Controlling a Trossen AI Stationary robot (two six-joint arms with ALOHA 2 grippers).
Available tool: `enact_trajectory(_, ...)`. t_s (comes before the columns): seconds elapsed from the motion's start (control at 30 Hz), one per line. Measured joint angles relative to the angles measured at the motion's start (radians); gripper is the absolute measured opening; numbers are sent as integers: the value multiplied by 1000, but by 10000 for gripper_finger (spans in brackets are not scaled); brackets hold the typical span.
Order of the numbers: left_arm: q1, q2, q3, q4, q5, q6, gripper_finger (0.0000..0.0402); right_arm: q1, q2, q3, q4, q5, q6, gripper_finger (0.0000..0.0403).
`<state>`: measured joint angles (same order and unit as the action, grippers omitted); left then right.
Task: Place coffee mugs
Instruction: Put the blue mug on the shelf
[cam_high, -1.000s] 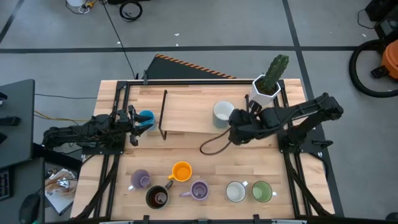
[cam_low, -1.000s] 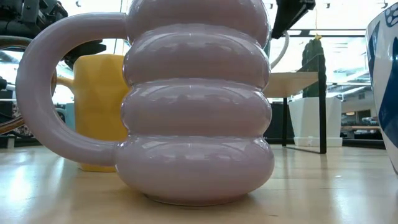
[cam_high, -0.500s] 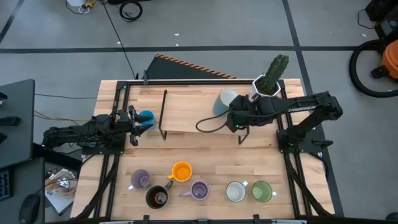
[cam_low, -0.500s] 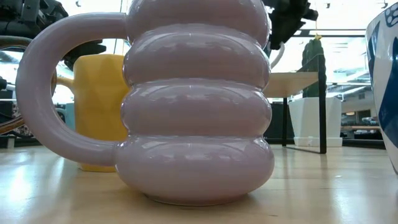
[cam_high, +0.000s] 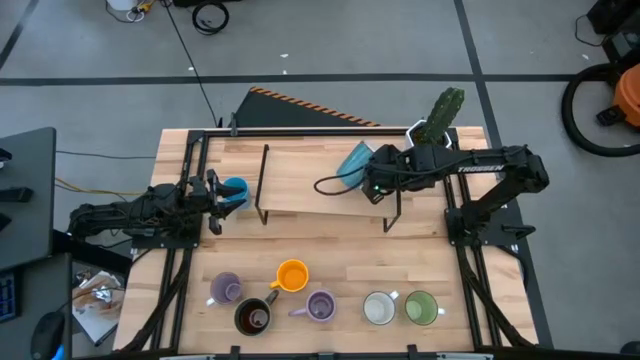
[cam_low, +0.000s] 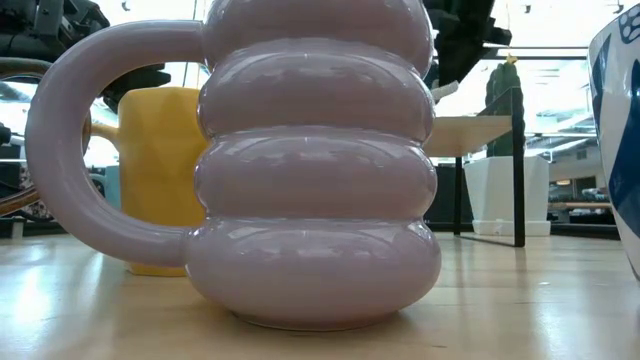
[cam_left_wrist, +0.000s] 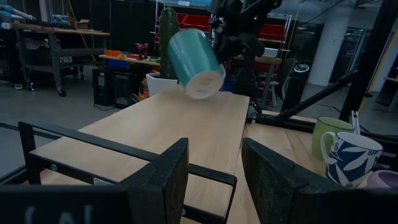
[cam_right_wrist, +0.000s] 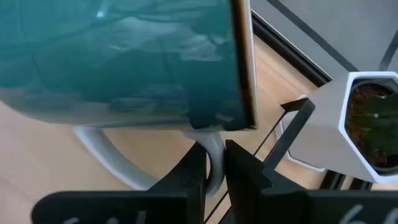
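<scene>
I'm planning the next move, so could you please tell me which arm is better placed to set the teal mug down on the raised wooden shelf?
The right. Its gripper already pinches the teal mug by its handle, tilted above the raised wooden shelf. The left gripper waits at the table's left edge.

Raised shelf (cam_high: 300, 180): we see its wooden top bare across the left and middle; a gripper could pass there.
Shelf right end: taken up by the right gripper (cam_high: 366, 180) holding a tilted teal mug (cam_high: 353, 163) in the air by its handle.
Back right corner: the white hexagonal cactus pot (cam_high: 428, 140) stands just beside the right arm, so we find it tight there.
Front edge: a row of mugs (cam_high: 320, 305) blocks it.
Middle strip (cam_high: 330, 245): we see open wood between shelf and row.
Left side: the left gripper (cam_high: 215, 195) sits beside a blue mug (cam_high: 235, 190).
</scene>
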<state>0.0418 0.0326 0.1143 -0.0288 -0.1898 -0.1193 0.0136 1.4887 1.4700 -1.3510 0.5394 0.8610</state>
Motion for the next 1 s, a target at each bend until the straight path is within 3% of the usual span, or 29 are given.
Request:
enact_trajectory(0.5, 0, 46, 0, 82, 21, -70, 155, 96, 0, 0, 0, 47, -7, 46)
enact_trajectory(0.63, 0, 150, 45, 74, 57, -84, 155, 108, 0, 0, 2, 78, -27, 46)
enact_trajectory(0.8, 0, 297, 224, -17, 22, -15, 155, 122, 0, 0, 2, 88, -60, 46)
enact_trajectory(1.0, 1, 610, 450, 1, 10, 86, 155, 123, -1, 1, 2, 113, -123, 46)
